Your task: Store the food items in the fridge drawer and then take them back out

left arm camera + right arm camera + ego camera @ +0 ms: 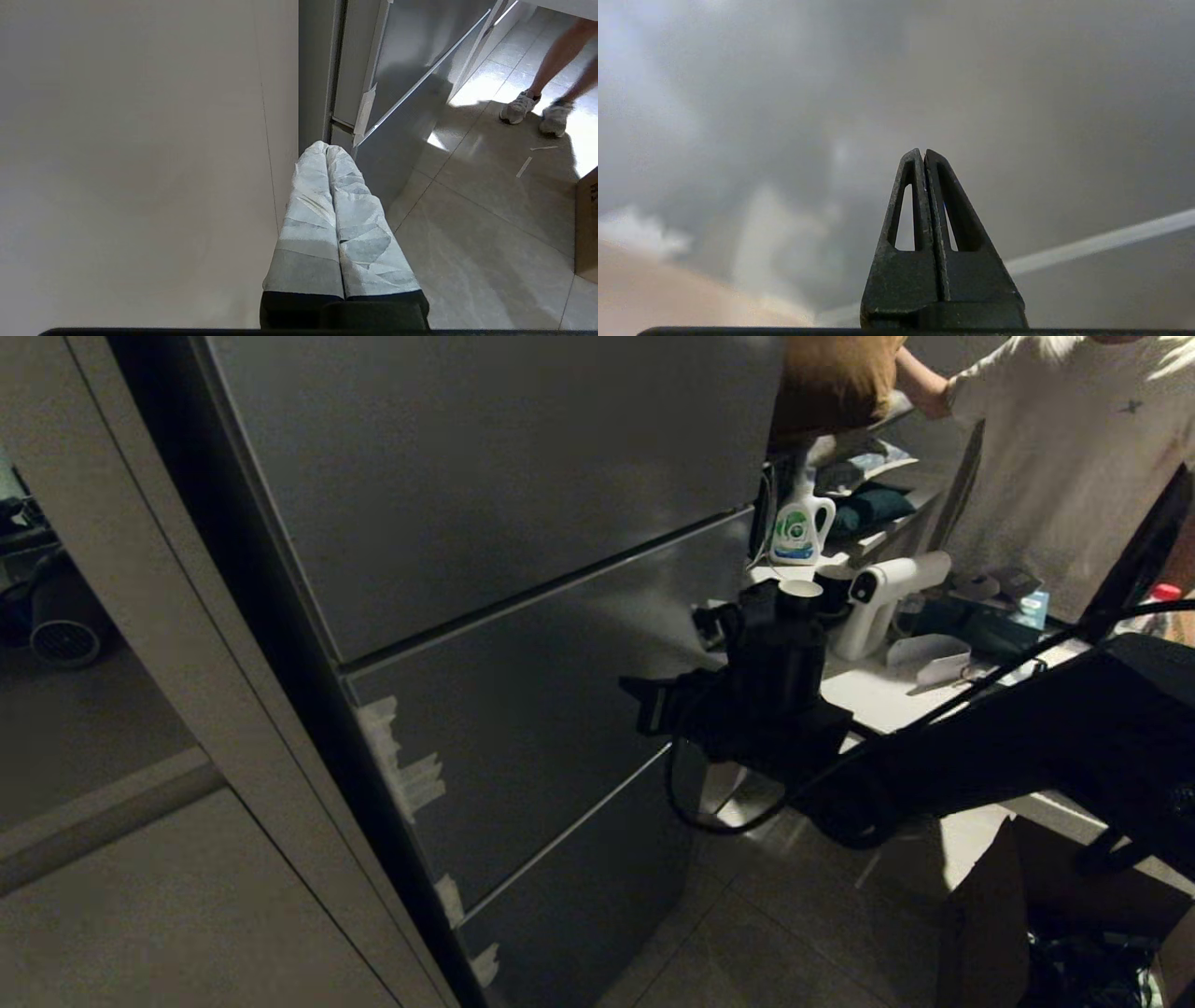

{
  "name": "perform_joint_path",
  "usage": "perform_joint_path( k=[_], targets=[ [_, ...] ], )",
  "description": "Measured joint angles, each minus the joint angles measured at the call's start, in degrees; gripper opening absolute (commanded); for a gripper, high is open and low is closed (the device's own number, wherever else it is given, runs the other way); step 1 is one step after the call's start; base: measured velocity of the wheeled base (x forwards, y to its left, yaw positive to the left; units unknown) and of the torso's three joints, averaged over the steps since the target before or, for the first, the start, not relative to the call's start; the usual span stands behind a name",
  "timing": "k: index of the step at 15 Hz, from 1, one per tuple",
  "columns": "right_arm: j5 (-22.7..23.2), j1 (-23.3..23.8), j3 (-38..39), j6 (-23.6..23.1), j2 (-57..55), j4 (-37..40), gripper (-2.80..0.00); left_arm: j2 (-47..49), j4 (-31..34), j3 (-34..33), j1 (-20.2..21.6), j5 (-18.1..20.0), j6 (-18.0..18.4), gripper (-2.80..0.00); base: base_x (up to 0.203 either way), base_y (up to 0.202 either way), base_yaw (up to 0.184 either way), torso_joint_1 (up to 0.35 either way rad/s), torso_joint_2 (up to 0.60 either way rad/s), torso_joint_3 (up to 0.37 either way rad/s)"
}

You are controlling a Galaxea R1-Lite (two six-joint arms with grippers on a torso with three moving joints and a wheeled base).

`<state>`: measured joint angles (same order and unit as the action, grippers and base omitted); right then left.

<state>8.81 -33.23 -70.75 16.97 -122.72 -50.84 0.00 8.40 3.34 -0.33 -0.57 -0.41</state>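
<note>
The fridge stands closed, showing only grey steel door panels. The fridge drawer and the food items are hidden. My right gripper reaches in from the right and hovers just in front of the middle panel, near its right edge. In the right wrist view that gripper is shut and empty, facing a grey panel with a pale seam below. My left gripper, with taped fingers pressed together and nothing between them, hangs low beside the fridge's lower corner.
A person in a white shirt stands at the right; their shoes are on the tiled floor. A counter to the right of the fridge carries a detergent bottle and a white spray gun. A cardboard box sits low right.
</note>
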Motion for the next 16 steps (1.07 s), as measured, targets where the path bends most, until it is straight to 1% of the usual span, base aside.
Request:
perform_joint_path(
  k=[3,6,7,9,10,12,14,16],
  targets=[
    [-0.27,0.07,14.72,-0.87,11.38,-1.18,-2.8,0.0,0.0,-0.01,-0.01,0.0,0.0,-2.8,0.0,0.0,0.0,0.0,0.0,0.0],
    [-0.75,0.18,30.49,-2.13,27.91,-0.48,-2.8,0.0,-0.01,0.02,0.0,-0.01,0.0,-2.8,0.0,0.0,0.0,0.0,0.0,0.0],
    [-1.72,0.27,35.3,-2.92,34.21,0.83,-2.8,0.0,0.0,0.02,-0.02,-0.02,0.0,-2.8,0.0,0.0,0.0,0.0,0.0,0.0],
    [-5.19,1.36,43.57,-4.95,47.28,5.5,-2.8,0.0,0.0,0.02,-0.02,0.0,0.01,-2.8,0.0,0.0,0.0,0.0,0.0,0.0],
    [-6.8,3.22,47.11,-6.01,54.28,8.79,-2.8,0.0,0.0,-0.01,0.0,0.0,0.0,-2.8,0.0,0.0,0.0,0.0,0.0,0.0],
    [-8.55,9.27,52.43,-7.4,67.51,16.39,-2.8,0.0,0.0,0.0,0.0,-0.01,0.0,-2.8,0.0,0.0,0.0,0.0,0.0,0.0],
    [-8.2,17.62,57.65,-10.07,80.0,24.46,-2.8,0.0,0.0,-0.01,0.0,-0.02,0.0,-2.8,0.0,0.0,0.0,0.0,0.0,0.0],
    [-7.34,23.75,63.58,-13.83,90.73,30.22,-2.8,0.0,0.0,-0.01,0.0,-0.02,0.0,-2.8,0.0,0.0,0.0,0.0,0.0,0.0]
  ],
)
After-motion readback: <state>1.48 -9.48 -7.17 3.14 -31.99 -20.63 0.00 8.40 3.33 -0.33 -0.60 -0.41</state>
